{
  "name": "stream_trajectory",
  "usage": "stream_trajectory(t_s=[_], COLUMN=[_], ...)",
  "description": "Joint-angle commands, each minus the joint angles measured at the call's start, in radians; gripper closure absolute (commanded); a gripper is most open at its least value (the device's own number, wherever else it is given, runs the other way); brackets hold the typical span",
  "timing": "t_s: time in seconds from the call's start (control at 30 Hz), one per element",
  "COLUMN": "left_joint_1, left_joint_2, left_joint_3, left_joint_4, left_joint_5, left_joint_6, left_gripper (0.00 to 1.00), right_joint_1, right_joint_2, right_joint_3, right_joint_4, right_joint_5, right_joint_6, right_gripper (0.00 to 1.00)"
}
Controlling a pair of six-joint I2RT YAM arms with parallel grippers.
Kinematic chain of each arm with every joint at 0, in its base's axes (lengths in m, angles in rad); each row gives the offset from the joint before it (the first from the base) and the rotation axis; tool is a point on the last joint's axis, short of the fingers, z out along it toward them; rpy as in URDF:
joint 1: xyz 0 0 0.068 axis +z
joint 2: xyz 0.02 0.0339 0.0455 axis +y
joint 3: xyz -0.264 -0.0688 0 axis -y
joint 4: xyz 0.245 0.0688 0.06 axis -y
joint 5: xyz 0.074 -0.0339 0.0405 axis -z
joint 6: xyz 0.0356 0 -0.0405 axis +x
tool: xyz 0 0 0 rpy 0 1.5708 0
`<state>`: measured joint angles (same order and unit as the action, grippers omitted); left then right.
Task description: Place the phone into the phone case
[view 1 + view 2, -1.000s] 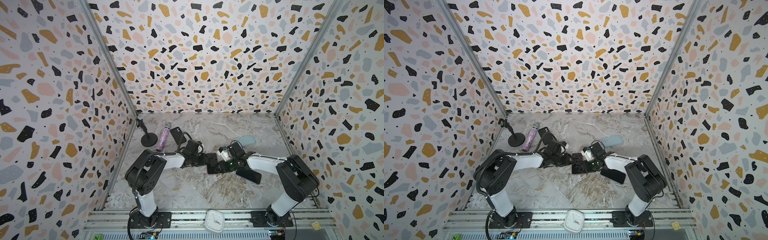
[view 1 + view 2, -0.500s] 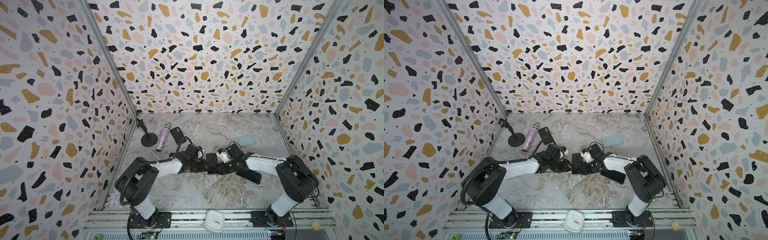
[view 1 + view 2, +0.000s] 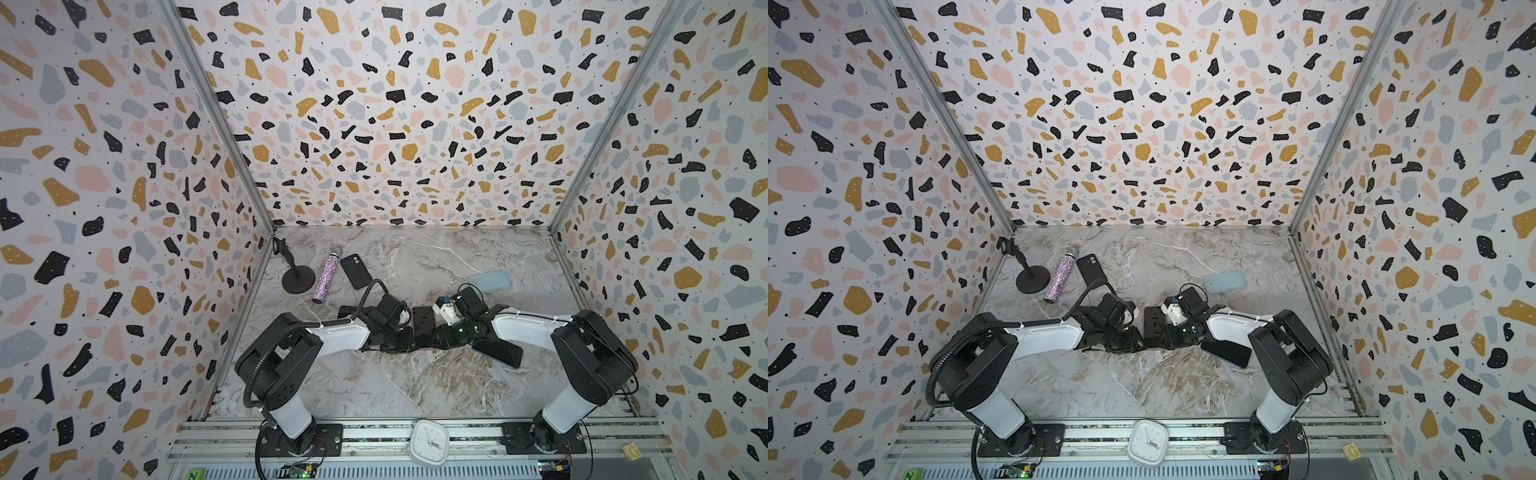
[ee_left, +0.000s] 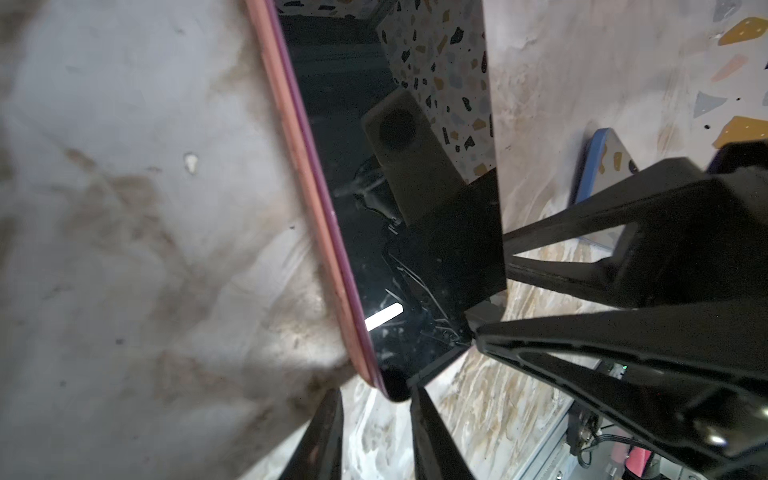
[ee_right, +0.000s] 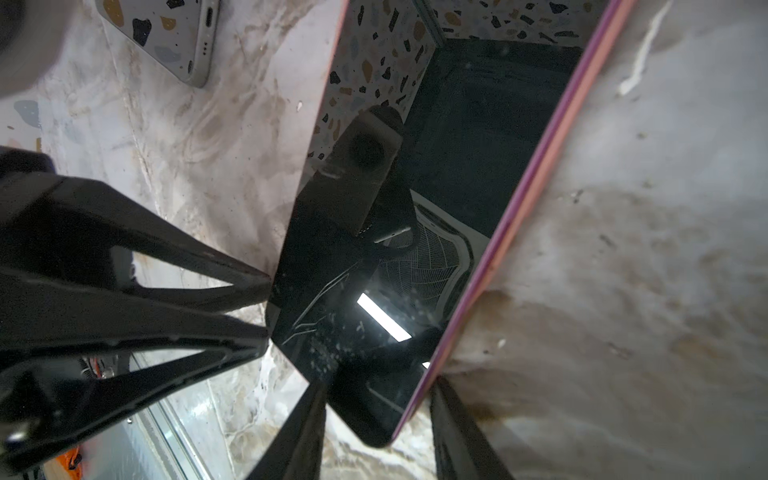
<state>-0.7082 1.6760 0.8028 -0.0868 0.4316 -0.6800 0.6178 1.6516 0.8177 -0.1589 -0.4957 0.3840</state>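
- Phone (image 3: pixel 424 328) lies flat, screen up, on the marble table (image 3: pixel 407 386), between both grippers
- pink phone case (image 4: pixel 309 187) rim runs tight along one long side of it
- left gripper (image 4: pixel 376 390) straddles one corner, jaws partly apart, a gap beside one finger
- right gripper (image 5: pixel 378 382) straddles the neighbouring corner; clamped or loose, cannot tell

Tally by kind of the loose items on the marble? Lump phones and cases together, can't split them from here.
Microphone: 1
Mic stand: 1
Phones/cases: 5 (pink-edged slab, light blue slab, far black slab, near black slab, dark slab partly under the left arm)
Total: 7
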Motion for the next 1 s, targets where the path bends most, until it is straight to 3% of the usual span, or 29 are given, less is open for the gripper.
stream_trajectory(t_s=[0.0, 0.67, 0.97], left_joint_1=[-0.005, -0.005, -0.005], left_joint_2=[0.017, 0.080, 0.097], left_joint_3=[0.037, 0.022, 0.013], left_joint_4=[-0.030, -0.009, 0.004], left_joint_5=[-0.029, -0.051, -0.057], left_joint_6=[0.031, 0.043, 0.038], left_gripper=[0.73, 0.92, 0.94], right_joint_1=[0.005, 0.015, 0.040], right_joint_2=[-0.032, -0.026, -0.008], right_joint_3=[0.003, -0.028, -0.020], right_joint_4=[-0.003, 0.038, 0.056], right_joint_5=[-0.009, -0.032, -0.038], right_joint_6=[0.000, 0.018, 0.033], right_gripper=[0.57, 0.57, 0.57])
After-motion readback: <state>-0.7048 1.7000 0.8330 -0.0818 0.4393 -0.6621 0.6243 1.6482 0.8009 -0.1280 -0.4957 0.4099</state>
